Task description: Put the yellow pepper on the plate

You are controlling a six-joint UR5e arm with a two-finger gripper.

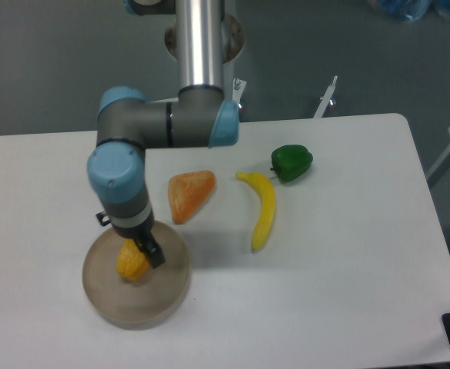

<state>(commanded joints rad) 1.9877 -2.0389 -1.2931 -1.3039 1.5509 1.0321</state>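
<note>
A: Where is the small lumpy yellow-orange toy pepper (131,261)?

B: Over the round flat beige-tan plate (167,296), which sits near the front-left corner of the white worktop (340,269). The pepper lies within the plate's rim, toward its left half; I cannot tell whether it rests on the plate's surface or hangs just above it.

A: And the fingers?

B: The two-finger gripper (138,254) points down from the grey-and-blue arm, and one dark finger shows against the pepper's right side. The fingers appear closed around the pepper, though the other one is hidden.

A: What else is on the worktop?

B: An orange triangular toy wedge (189,194) just behind the plate, a long curved yellow toy banana (262,208) near the middle, and a green toy pepper (291,162) beside the banana's far end, toward the back edge.
</note>
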